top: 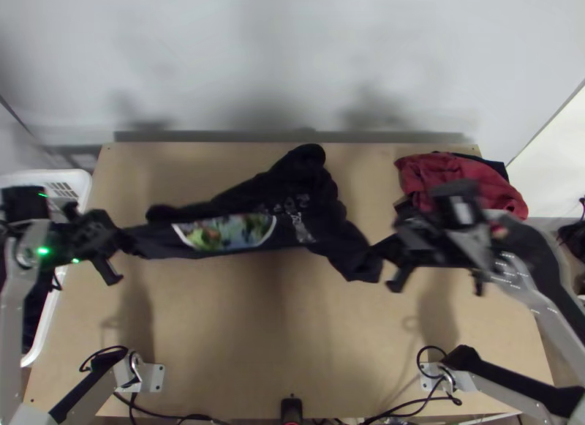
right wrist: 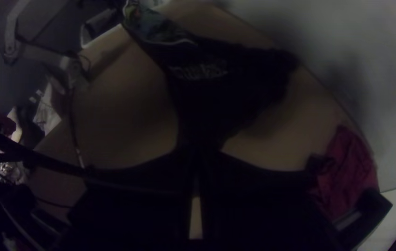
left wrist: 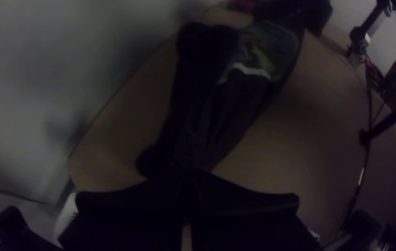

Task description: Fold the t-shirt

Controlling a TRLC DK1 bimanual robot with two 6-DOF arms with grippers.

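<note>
The black t-shirt hangs bunched over the counter, its long axis running crosswise from the left end effector to the right end effector, each clenched on cloth, so laying it out probably needs both together.

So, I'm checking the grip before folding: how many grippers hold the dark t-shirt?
2. The left gripper pinches the t-shirt at its end toward the top view's left; the right gripper pinches it toward that view's right.
</note>
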